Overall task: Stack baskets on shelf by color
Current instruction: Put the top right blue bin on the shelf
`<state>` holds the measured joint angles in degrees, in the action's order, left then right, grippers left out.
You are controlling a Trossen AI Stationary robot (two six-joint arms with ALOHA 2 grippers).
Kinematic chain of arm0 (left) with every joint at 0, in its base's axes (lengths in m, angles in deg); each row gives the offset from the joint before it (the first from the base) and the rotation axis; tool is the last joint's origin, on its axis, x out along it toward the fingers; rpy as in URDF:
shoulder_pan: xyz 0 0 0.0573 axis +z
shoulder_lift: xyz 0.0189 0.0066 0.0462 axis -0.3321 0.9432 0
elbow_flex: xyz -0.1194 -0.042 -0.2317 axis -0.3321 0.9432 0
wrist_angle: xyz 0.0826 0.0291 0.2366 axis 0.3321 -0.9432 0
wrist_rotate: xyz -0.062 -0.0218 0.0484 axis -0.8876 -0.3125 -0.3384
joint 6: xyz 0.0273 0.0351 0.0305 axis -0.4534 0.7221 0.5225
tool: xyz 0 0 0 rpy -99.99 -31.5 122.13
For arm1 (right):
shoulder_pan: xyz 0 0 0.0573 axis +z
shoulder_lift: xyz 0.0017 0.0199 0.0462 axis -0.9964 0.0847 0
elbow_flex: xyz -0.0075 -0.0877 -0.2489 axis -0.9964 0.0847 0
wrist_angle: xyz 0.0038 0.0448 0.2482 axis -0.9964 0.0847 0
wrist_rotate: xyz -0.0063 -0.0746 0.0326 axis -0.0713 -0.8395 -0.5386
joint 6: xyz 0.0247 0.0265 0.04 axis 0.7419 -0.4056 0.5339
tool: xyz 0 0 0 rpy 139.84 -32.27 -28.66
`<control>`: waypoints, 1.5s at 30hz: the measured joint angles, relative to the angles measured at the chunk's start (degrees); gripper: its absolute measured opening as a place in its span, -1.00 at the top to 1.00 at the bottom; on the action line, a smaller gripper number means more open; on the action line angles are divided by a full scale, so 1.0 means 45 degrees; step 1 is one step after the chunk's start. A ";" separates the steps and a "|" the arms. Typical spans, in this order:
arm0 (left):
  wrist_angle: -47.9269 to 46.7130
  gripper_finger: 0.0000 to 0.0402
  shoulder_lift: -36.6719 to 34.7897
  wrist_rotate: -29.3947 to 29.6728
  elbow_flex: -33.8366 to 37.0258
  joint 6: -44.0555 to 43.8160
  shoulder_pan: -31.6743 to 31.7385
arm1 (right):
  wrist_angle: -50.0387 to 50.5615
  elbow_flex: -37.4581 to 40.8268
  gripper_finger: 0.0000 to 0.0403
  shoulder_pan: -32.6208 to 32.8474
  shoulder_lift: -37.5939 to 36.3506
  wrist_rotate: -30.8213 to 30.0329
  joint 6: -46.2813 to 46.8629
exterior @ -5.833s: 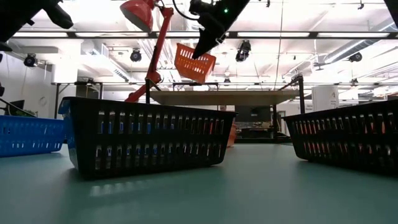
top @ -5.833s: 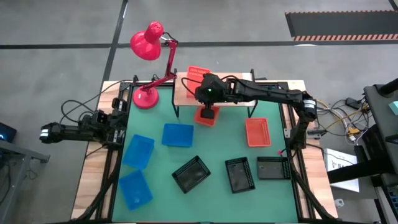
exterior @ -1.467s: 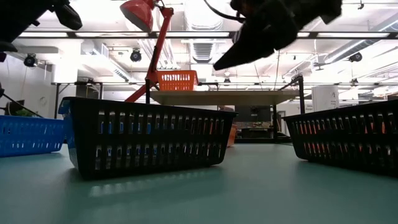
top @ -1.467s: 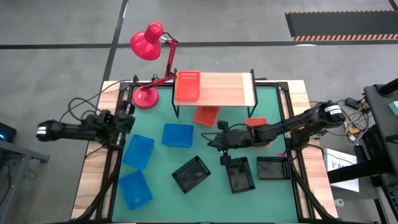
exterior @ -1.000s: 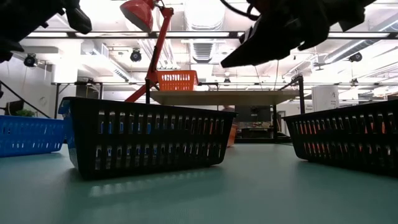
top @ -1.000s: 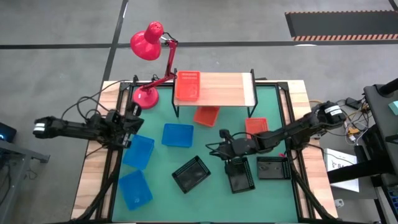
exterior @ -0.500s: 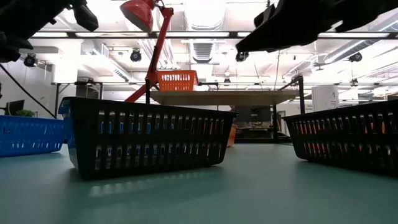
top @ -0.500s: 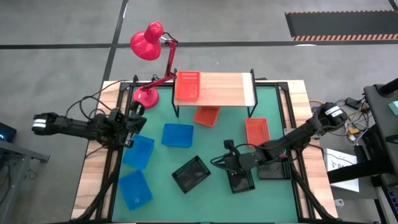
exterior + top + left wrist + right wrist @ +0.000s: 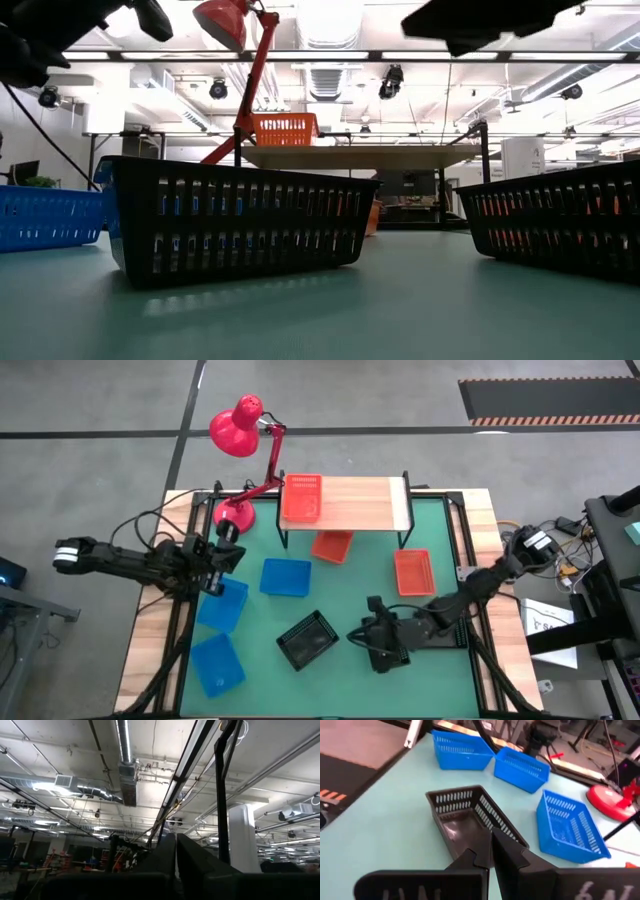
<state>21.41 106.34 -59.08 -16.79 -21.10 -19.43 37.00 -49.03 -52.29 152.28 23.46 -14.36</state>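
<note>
Overhead, rectangular mesh-sided orange-red basket on light-wood shelf.

From my station I note the black basket is slotted plastic with a dull sheen (its floor looks slightly glossy in the right wrist view). The blue baskets are the same perforated plastic, brighter. The shelf top is pale, matt wood on thin dark metal legs. The table surface is smooth matt green, edged in bare wood.
</note>
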 joint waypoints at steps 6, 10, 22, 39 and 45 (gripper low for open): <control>0.0184 1.00 0.0162 -0.0003 -0.0146 0.0248 0.0006 | -0.0599 0.0005 0.96 0.0374 0.0003 -0.0073 -0.0280; 0.0181 1.00 0.0181 0.0000 -0.0205 0.0252 0.0005 | -0.0683 0.0005 0.96 0.0430 0.0010 -0.0582 -0.0415; 0.0160 1.00 0.0133 -0.0004 -0.0138 0.0252 0.0005 | -0.3115 0.1275 0.96 0.0417 0.0010 -0.0640 -0.0861; 0.0150 1.00 0.0167 0.0005 -0.0109 0.0873 0.0005 | -0.7138 0.3871 0.96 0.0314 0.0010 -0.1767 -0.0419; 0.0039 1.00 0.0252 0.0005 -0.0104 0.0905 0.0005 | -0.7091 0.3733 0.96 0.0304 0.0010 -0.1769 -0.0415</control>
<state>21.59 107.47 -59.06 -17.26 -17.03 -19.41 5.09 -32.23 -50.93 152.33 15.50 -16.22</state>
